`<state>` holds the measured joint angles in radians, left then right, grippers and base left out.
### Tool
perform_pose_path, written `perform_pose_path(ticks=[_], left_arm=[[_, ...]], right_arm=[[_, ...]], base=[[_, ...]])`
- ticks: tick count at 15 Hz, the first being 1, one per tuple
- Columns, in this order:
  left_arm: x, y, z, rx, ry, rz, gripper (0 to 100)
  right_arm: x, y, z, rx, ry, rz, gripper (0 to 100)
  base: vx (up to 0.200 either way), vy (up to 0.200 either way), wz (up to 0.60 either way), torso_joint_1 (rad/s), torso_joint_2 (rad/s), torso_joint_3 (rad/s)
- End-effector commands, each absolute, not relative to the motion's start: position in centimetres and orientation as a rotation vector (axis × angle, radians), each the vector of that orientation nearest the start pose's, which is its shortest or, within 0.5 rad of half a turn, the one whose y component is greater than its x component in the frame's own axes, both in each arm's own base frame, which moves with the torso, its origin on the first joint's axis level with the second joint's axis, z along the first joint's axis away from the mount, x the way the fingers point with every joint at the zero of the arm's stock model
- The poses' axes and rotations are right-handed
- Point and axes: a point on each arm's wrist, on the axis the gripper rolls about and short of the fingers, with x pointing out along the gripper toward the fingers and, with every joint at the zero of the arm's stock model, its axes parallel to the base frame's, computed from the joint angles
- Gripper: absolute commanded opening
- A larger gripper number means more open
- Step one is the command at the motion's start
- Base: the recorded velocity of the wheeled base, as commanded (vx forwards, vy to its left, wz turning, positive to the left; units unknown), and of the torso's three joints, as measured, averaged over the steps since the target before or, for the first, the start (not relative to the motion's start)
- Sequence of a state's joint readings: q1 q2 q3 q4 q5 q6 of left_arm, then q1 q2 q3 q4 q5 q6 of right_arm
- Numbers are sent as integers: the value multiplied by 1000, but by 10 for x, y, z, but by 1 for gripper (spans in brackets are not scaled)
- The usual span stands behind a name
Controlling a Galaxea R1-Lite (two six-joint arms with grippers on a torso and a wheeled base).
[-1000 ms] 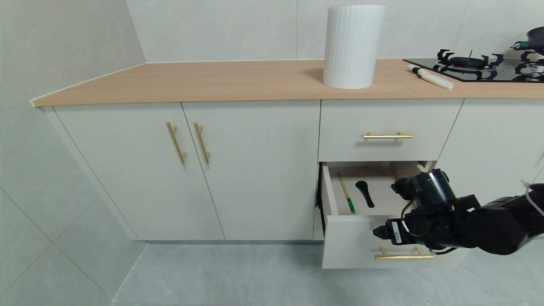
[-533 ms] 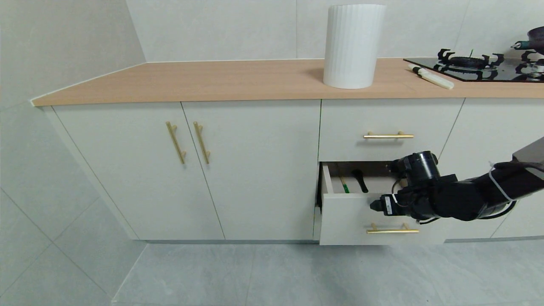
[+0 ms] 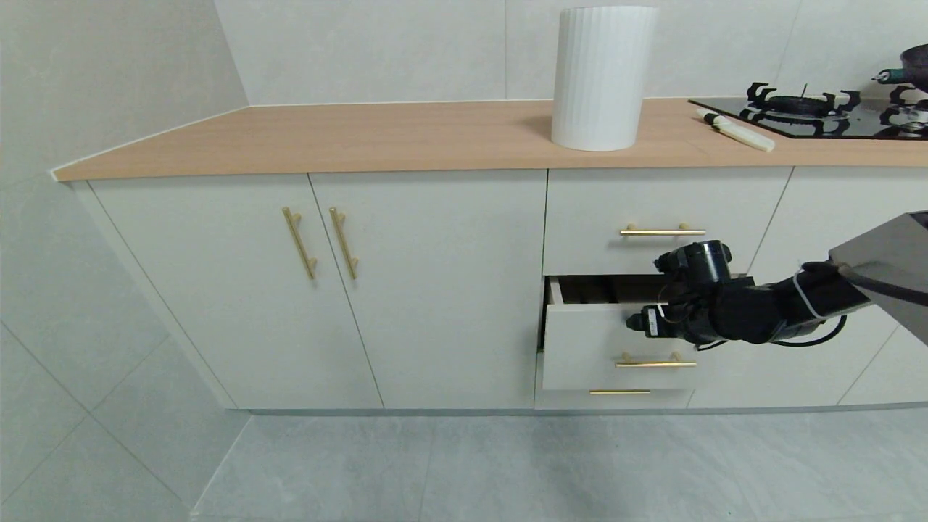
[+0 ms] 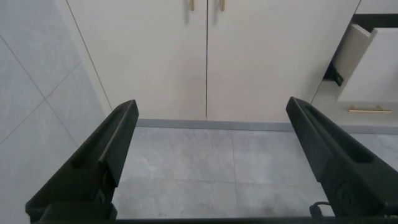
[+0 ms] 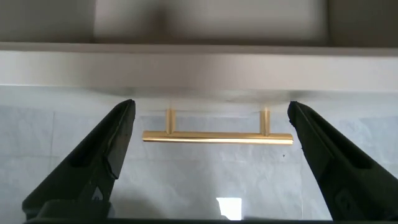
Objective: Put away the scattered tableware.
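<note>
One wooden counter (image 3: 362, 138); beneath it a drawer (image 3: 580, 344) ajar, contents lost in shadow. R gripper (image 5: 210, 112), jaws wide and empty, faces the drawer's brass handle (image 5: 217, 137). L gripper (image 4: 211, 102), jaws wide, empty, over floor (image 4: 205, 168). Cream utensil (image 3: 734, 132) lies on counter by hob (image 3: 812, 119).

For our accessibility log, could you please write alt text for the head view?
The right gripper sits at the front of a slightly open drawer with a gold handle. Above, a wooden counter holds a white canister and a gas hob.
</note>
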<state>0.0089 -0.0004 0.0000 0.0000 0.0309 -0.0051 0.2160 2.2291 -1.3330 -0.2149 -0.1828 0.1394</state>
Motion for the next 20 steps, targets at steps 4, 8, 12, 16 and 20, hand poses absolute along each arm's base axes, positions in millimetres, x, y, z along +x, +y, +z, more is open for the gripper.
perform_pose_path(ticks=[4,8,12,16,20], left_arm=[[-23,0,75,-6,0,40,100],[-23,0,75,-6,0,40,100],[-23,0,75,-6,0,40,100],[-23,0,75,-6,0,40,100],[-23,0,75,-6,0,40,100]], right_arm=[[445,89,82,-1,626,-17,100],[459,84,83,11,590,-33,100],[461,80,75,36,598,-50,100],[479,67,57,47,534,-77,100],[486,67,52,57,470,-81,100]], base=[[0,0,0,0,0,0],[0,0,0,0,0,0],[0,0,0,0,0,0],[0,0,0,0,0,0],[0,0,0,0,0,0]])
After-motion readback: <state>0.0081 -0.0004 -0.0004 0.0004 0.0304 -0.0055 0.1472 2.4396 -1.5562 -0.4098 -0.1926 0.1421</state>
